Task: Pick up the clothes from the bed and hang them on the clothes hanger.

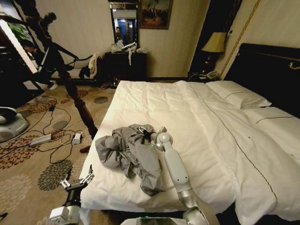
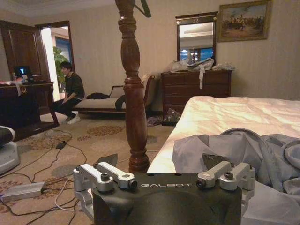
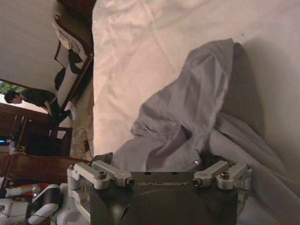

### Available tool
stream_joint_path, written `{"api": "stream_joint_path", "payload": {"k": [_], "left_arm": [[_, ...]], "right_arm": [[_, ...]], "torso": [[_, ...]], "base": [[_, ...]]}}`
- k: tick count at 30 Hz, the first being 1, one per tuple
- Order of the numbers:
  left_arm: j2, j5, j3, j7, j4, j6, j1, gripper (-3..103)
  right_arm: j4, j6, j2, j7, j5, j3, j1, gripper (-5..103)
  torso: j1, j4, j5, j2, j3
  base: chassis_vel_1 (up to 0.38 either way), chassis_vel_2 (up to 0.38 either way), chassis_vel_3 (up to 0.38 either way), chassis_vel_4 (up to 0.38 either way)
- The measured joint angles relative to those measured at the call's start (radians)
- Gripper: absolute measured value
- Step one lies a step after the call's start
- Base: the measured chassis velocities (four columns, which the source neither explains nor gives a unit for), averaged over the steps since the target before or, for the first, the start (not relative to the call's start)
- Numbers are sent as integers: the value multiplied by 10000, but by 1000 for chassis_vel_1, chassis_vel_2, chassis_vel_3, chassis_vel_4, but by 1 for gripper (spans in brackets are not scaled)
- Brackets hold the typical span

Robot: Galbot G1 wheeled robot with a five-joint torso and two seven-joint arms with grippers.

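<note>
So, large double bed point(image 1: 197, 117) with white duvet, thin dark piping line, white pillows near the tall black headboard point(image 1: 267, 70). Crumpled light grey long-sleeved shirt of thin soft fabric point(image 1: 129, 154) lies heaped on the duvet by the foot-end corner nearest the robot. Turned dark wooden post point(image 2: 132, 89) stands on the patterned carpet just beside that corner. Right gripper point(image 1: 146, 134) reaches over the bed, down on the shirt's far edge; fingers spread open above the cloth. Left gripper point(image 1: 77, 180) hangs low beside the bed edge, fingers spread, holding nothing.
</note>
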Motion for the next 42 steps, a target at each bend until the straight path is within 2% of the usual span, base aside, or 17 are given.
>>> {"api": "stream_joint_path", "payload": {"k": [2,5,7,10,12,16,18,20,22,25,27,28,32,34,35,39,42], "left_arm": [[-7,8,2,-11,-6,0,5,100],[-15,15,5,-34,-29,0,10,100],[-16,16,5,-37,-29,1,10,100],[-22,18,25,-51,-25,9,7,100],[-22,20,35,-56,-21,11,4,100],[-23,23,55,-80,-18,30,-7,100],[-23,21,55,-87,-20,34,-7,100],[-14,-1,53,-102,-23,71,-16,100],[-6,-10,55,-104,-21,88,-26,100],[37,-208,157,-111,102,183,-101,100],[47,-261,175,-112,126,209,-122,100],[104,-424,219,-143,167,303,-203,100],[297,-752,240,-250,173,529,-406,100],[595,-1441,214,-443,146,916,-726,100],[595,-1441,214,-443,146,916,-726,100],[1287,-2950,347,-1010,-179,1952,-1437,100],[1705,-3495,484,-1287,-290,2314,-1845,100]], "right_arm": [[-24,16,0,-46,-4,-5,39,99],[-36,29,0,-124,-7,-17,74,84],[-44,32,0,-130,-14,-17,74,84],[-54,54,0,-137,-43,-26,23,68],[-54,61,0,-143,-61,-46,3,68],[-63,63,0,-205,-147,-150,-89,45],[-76,67,0,-219,-169,-162,-100,45],[-98,100,0,-255,-221,-207,-114,29],[-98,116,0,-259,-231,-220,-121,29],[-87,130,0,-260,-268,-257,-163,13],[-76,129,0,-260,-276,-259,-169,13],[-27,130,0,-260,-292,-258,-191,3],[176,130,-1,-232,-392,-320,-300,1],[650,87,-1,-42,-439,-605,-502,0],[650,87,-1,-42,-439,-605,-502,0],[1659,-46,-1,314,-470,-1070,-812,0],[2052,-99,0,385,-583,-1176,-932,0]], "torso": [[0,-1,0,0,0],[0,-1,1,0,0],[0,-1,0,0,0],[0,-2,0,0,0],[0,-2,0,0,0],[0,-1,0,0,0],[0,-1,0,0,0],[0,-1,1,0,0],[0,-1,0,0,0],[0,-1,0,0,0],[0,-1,0,0,0],[0,0,0,0,0],[0,-3,0,0,0],[0,-1,-1,0,0],[0,-1,-1,0,0],[0,0,-1,0,0],[0,2,-1,0,0]], "base": [[0,0,0,0],[0,0,0,0],[0,0,0,0],[0,0,0,0],[0,0,0,0],[0,0,0,0],[0,0,0,0],[0,0,0,0],[0,0,0,0],[0,0,0,0],[0,0,0,0],[0,0,0,0],[0,0,0,0],[0,0,0,0],[0,0,0,0],[0,0,0,0],[0,0,0,0]]}}
